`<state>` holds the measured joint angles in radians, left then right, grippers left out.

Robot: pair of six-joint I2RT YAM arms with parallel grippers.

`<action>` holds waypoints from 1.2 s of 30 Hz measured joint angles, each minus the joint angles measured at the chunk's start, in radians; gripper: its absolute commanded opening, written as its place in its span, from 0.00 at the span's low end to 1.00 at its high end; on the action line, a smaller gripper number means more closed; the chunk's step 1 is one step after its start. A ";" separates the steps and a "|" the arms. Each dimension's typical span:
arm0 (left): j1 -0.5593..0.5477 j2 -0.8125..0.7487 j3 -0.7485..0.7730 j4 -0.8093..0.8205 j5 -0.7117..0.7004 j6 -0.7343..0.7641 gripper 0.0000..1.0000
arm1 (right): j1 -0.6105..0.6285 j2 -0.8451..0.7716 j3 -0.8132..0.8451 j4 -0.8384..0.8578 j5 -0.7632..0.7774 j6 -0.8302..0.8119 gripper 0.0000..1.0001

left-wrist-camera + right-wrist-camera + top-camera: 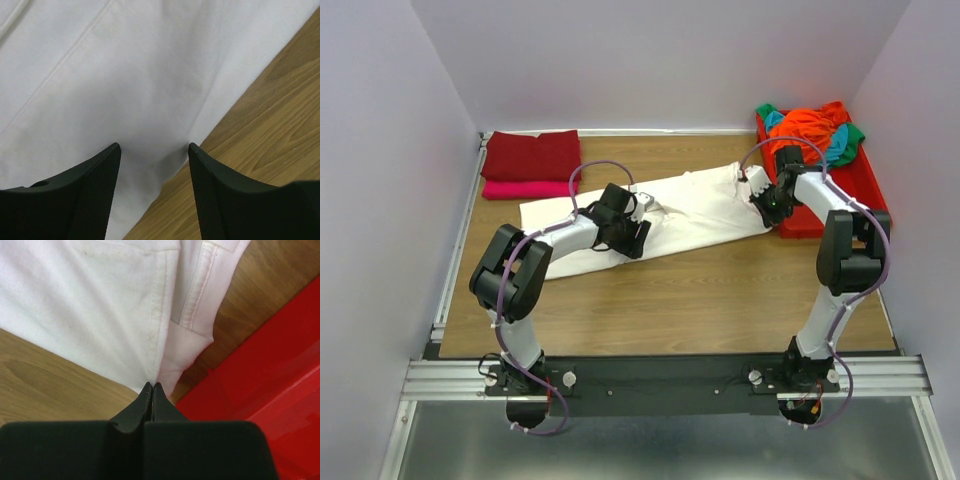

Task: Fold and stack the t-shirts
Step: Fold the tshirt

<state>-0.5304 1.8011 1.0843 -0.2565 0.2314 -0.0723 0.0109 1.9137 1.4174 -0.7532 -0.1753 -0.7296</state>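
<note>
As the right gripper (152,385) pinches the right end of the white shirt (690,215), which lies across the table (720,300) beside the tray (865,182), the left gripper (155,147), spread over its near edge, should bite deep and lift level.

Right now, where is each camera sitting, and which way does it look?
Top: high and behind, looking down at the table; the left arm and right arm show, bases at the bottom.
Left wrist: on the left arm, looking down at the white shirt; the open left gripper shows.
Right wrist: on the right arm, looking down at the shirt's edge beside the tray; the shut right gripper pinches it.
Shared: both wrist views show the white shirt and table.
</note>
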 measured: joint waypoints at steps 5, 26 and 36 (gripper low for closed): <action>0.000 0.000 -0.003 0.011 0.001 -0.003 0.70 | 0.001 -0.025 -0.034 0.019 0.035 0.002 0.01; 0.018 -0.211 0.026 -0.107 0.015 -0.048 0.75 | 0.000 -0.126 -0.088 0.060 0.039 0.043 0.53; 0.129 -0.153 0.259 0.116 0.154 -0.235 0.37 | 0.003 -0.130 -0.034 0.053 -0.286 0.097 0.49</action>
<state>-0.4011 1.6485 1.3437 -0.1406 0.3851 -0.3073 0.0143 1.7836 1.3838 -0.7002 -0.4610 -0.6327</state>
